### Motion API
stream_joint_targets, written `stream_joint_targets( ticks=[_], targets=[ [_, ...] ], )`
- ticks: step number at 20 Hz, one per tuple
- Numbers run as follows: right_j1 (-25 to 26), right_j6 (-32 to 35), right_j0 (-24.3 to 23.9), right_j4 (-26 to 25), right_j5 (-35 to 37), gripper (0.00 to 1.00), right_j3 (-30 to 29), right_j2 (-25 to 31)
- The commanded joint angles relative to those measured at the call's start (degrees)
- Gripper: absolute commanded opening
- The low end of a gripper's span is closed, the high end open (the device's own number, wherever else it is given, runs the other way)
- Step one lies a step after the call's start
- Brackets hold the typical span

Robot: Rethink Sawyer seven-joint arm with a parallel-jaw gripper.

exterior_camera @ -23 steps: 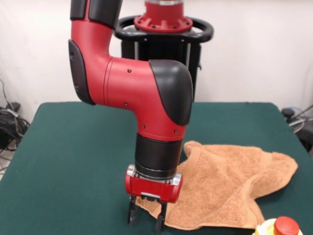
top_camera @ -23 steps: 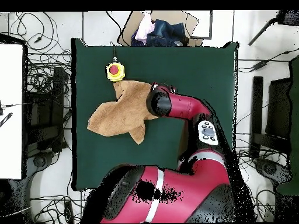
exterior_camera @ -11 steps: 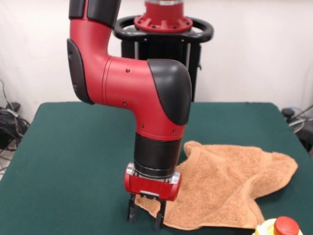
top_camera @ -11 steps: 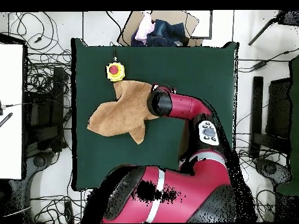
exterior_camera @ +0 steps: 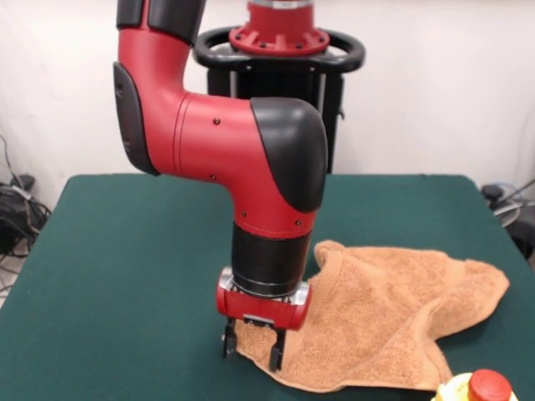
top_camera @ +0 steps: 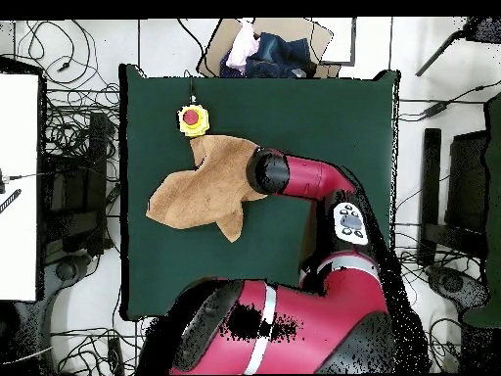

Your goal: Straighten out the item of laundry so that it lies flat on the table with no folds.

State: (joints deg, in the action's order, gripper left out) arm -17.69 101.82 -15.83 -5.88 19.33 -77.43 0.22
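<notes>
Terry towel [exterior_camera: 393,313] lies rumpled on green desk [exterior_camera: 125,276], beside yellow-and-red button [exterior_camera: 478,388]. Gripper [exterior_camera: 252,348] at towel's corner farthest from button, fingers [exterior_camera: 275,355] parted, straddling hem, apparently nothing pinched yet. Judgement: close on single layer at corner, lift little, drag outward away from button, keep cloth low so folds spread.

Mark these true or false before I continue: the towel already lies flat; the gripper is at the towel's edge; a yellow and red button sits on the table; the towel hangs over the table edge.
1. The towel lies flat with no folds. False: it is rumpled, with a raised fold.
2. The gripper straddles the towel's edge with fingers apart. True.
3. A yellow button box with a red top sits on the table. True.
4. The towel hangs over the table edge. False: it lies wholly on the table.
</notes>
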Motion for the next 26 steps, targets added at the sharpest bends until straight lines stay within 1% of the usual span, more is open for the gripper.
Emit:
stream_joint_targets(
  ticks=[1,17,26],
  targets=[
    [-0.91,3.20,-1.29,0.94,7.97,1.00,-3.54,4.33],
    [-2.06,0.46,-3.83,0.70,11.67,1.00,-3.88,7.07],
    [-2.44,1.15,-2.68,-0.63,10.85,1.00,-3.09,5.85]
  ],
)
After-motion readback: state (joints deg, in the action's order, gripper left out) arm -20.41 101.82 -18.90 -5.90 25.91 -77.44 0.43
